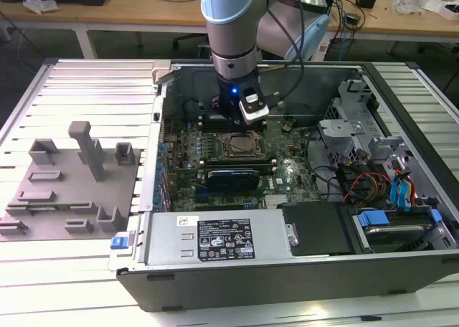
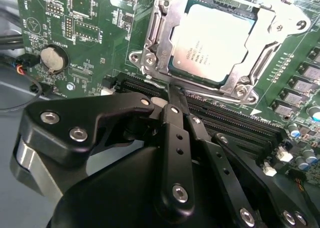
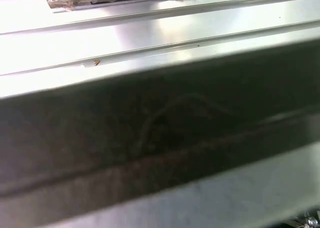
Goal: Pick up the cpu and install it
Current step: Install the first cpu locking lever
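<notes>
My gripper (image 2: 172, 95) is hovering just beside the socket (image 2: 155, 48) with fingers together, holding nothing — the cpu (image 2: 215, 40) is lying flat in it, silvery top facing up, square, no long axis.

The silver-and-pale-blue jointed robot arm (image 1: 228, 15) carries a black cable. Its matte black metal linkage gripper (image 2: 172, 105) bears silver screws, apparently hex-headed.

open computer case (image 1: 401, 269), grey plastic blocks (image 1: 72, 183)
</notes>
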Available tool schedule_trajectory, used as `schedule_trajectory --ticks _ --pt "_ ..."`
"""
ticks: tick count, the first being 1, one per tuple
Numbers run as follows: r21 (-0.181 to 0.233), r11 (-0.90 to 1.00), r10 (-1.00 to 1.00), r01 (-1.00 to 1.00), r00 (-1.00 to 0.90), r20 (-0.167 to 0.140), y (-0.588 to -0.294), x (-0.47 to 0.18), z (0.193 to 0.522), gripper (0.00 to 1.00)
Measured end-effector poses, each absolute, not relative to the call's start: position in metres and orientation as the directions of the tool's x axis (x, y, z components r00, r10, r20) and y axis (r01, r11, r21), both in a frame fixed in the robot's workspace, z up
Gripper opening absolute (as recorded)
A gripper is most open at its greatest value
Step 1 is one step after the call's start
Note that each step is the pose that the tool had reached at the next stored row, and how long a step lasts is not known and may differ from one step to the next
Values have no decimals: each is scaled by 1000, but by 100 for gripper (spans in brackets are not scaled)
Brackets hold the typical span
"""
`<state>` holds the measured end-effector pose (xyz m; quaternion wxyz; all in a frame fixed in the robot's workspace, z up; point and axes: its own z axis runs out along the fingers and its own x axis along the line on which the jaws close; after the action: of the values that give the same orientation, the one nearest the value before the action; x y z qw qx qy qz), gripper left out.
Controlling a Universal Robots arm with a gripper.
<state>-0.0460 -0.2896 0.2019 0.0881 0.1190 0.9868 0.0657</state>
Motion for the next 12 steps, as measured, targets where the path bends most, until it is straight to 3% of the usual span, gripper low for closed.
schedule_trajectory --ticks 6,12 --pt "151 963 246 223 -956 -160 -290 -46 206 11" --pt "157 963 246 217 -950 -194 -289 -51 207 11"
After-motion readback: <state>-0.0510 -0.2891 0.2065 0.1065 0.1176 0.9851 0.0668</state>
